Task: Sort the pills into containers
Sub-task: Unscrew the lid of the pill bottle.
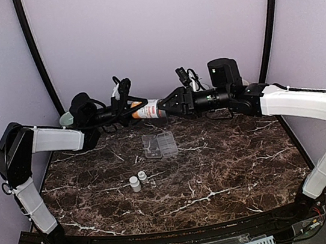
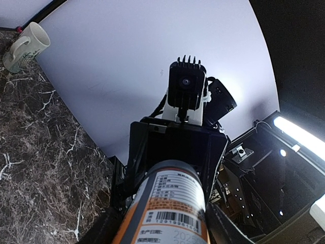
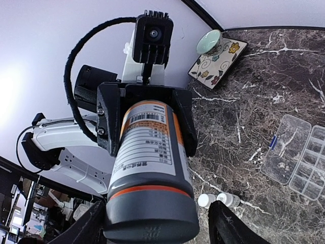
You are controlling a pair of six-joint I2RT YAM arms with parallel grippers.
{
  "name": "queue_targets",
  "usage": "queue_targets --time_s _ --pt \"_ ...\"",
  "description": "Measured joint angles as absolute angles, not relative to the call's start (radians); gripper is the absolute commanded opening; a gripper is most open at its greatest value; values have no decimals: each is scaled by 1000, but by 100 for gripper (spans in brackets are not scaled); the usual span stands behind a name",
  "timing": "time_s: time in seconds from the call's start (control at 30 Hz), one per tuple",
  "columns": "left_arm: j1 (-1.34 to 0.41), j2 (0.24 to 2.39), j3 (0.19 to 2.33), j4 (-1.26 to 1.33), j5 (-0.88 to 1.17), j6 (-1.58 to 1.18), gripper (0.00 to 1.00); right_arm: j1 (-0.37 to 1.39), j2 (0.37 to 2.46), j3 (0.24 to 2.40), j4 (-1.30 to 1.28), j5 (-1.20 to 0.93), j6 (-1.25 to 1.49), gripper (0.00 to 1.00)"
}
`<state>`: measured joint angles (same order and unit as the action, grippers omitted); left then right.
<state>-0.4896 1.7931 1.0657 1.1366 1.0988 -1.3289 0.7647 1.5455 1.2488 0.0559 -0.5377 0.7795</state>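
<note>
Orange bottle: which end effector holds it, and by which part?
The left end effector grips the orange bottle by its base. The right end effector flanks the grey cap; a grip there cannot be told.

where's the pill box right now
Top view: the pill box lies mid-table, just beyond the two white bottles.

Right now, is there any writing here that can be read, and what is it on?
"生产日期:" then "2025", rest cut off: orange bottle label, left wrist view.
Barcode digits there: too small to read.
Remaining label lines, both wrist views: blurred.
Pill box, two small white bottles: no text visible.
Mug: markings too blurred.
</note>
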Motion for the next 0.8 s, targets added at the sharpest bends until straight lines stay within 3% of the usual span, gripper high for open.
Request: queue_targets --time_s 0.2,0.37,0.8 --pt "-493 1793 1066 1153 1099 -1343 0 765 1551 1249 66 -560 788 60" --pt "-494 1793 1066 1154 1099 -1347 0 765 1551 1249 75 -566 790 40" --pt "-499 1794 1066 1148 1086 -1359 0 804 1530 1326 -131 -414 467 38"
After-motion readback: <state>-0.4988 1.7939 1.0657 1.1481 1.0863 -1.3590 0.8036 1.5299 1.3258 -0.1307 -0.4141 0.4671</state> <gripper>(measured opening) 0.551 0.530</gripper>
